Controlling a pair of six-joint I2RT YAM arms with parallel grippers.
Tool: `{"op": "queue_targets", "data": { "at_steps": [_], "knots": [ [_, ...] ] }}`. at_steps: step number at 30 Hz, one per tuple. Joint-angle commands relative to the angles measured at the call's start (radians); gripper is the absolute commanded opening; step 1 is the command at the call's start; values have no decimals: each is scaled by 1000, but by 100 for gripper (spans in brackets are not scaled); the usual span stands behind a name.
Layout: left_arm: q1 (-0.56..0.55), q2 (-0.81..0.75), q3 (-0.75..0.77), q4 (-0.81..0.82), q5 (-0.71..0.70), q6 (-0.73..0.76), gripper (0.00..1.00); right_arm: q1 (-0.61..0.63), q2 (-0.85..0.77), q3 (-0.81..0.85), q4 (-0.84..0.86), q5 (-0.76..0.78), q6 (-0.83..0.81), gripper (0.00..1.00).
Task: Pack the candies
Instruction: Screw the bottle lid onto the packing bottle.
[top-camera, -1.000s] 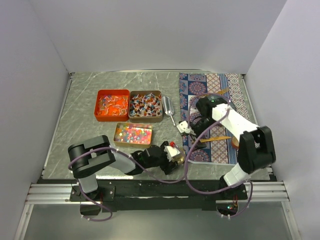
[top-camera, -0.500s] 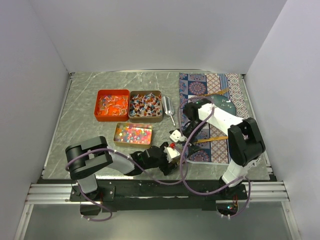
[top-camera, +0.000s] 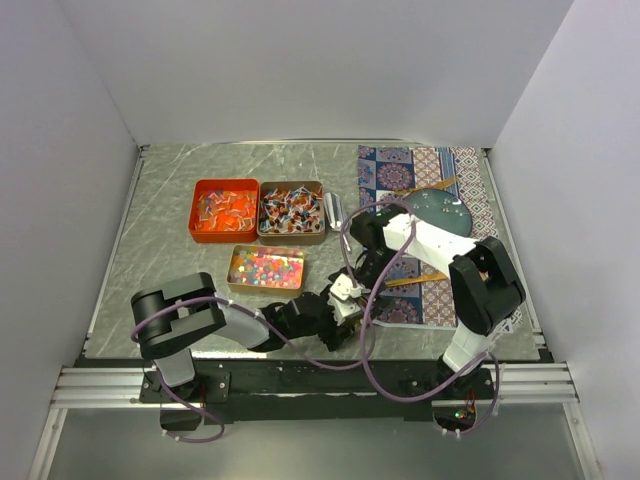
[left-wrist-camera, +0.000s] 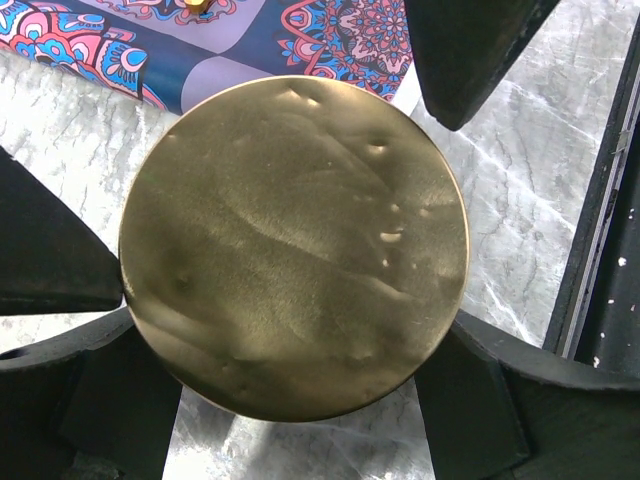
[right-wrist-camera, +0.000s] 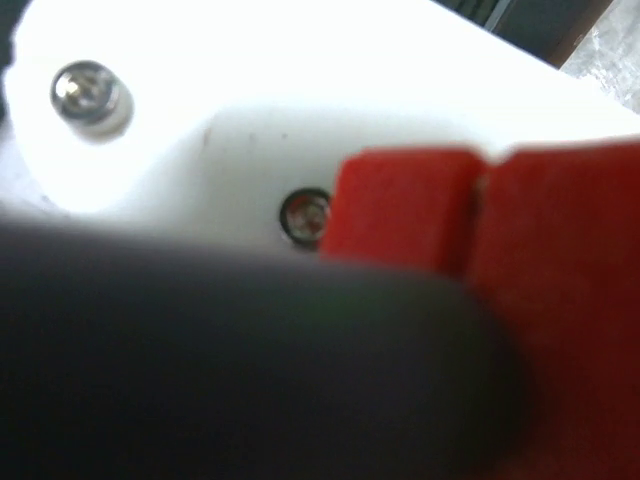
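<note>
The candies (top-camera: 290, 211) look light, small, slippery; scooping should suit them better than pinching; left fingers (left-wrist-camera: 55, 250) clasp a gold disc (left-wrist-camera: 293, 245); right fingers (top-camera: 345, 286) stand spread.

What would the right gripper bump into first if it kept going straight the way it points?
Probably the left gripper: the right gripper points at it from close by, and its camera is filled by a white and red part.

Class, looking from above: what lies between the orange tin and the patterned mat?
In the top view, the brown tin of wrapped candies and a silver scoop lie between them.
</note>
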Motion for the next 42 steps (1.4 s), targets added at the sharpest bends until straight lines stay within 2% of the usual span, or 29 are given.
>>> {"op": "queue_targets", "data": {
  "at_steps": [1,13,18,22,28,33,38,42],
  "knots": [
    [-17,55,-46,-248,-2,60,1,36,-29,-23,55,23,29,100],
    [-15,53,-50,-245,-2,57,1,72,-69,-77,238,33,233,98],
    [-9,49,-46,-252,-2,54,1,85,-112,-124,344,52,406,89],
    [8,29,-43,-268,-2,40,1,95,-190,-222,426,69,568,85],
    [28,-49,-40,-292,21,35,1,128,-290,-354,522,119,766,83],
    [29,-19,-39,-285,-2,17,1,147,-351,-419,574,130,901,83],
    [41,9,-25,-297,-2,1,1,186,-388,-482,651,173,1124,81],
    [45,40,-13,-303,0,4,1,197,-436,-531,709,191,1221,80]
  ]
}}
